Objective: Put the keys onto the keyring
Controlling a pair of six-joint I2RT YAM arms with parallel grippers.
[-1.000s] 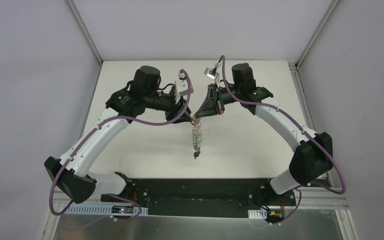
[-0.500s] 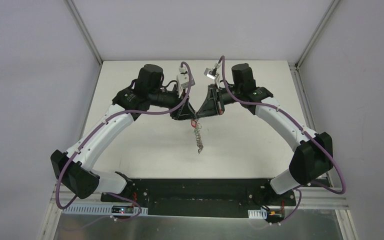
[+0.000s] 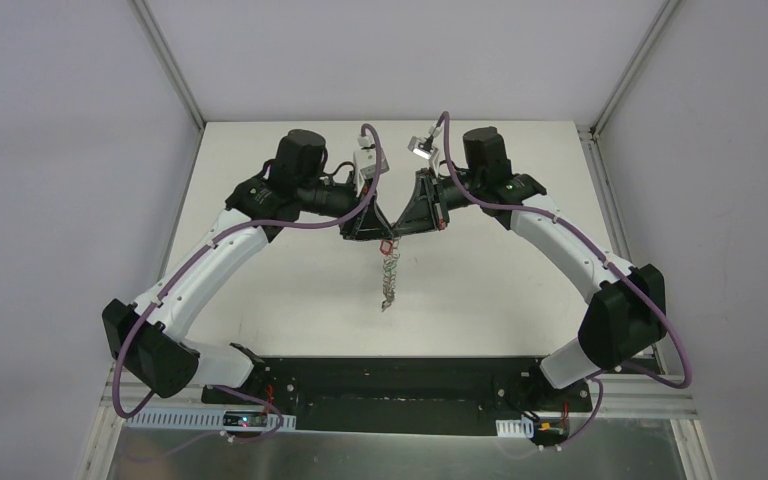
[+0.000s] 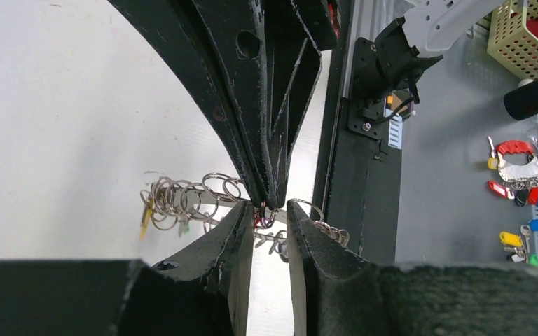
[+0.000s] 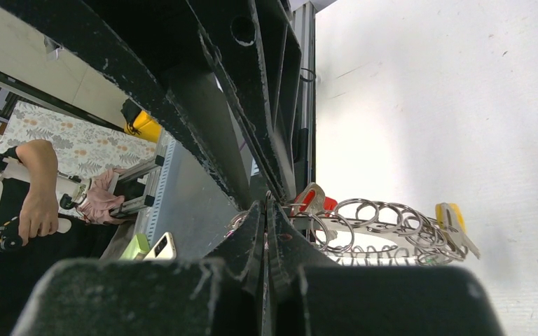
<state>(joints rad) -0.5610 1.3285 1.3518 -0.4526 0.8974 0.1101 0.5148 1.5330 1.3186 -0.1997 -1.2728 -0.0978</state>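
The keyring [image 3: 390,275] hangs over mid-table as a chain-like strip of small wire rings. My right gripper [image 3: 394,237] is shut on its top end. In the right wrist view the right gripper [image 5: 266,204] pinches a small ring, and the keyring [image 5: 378,220] runs off to the right, carrying a red key [image 5: 314,199] and a yellow key [image 5: 450,215]. My left gripper [image 4: 270,210] stands open, tip to tip with the right gripper [image 4: 271,201], its jaws on either side of a red key head. The keyring [image 4: 189,199] and a yellow key [image 4: 145,213] show behind.
The black mounting bar [image 3: 390,380] runs along the near table edge. Beyond the table, the left wrist view shows spare coloured keys [image 4: 518,161] and a yellow basket [image 4: 525,35]. A person's arm [image 5: 42,203] is off to the side.
The left arm has moved only slightly, and its gripper still meets the right gripper's tip. The hanging keyring's lower end has swayed. The right arm has stayed put.
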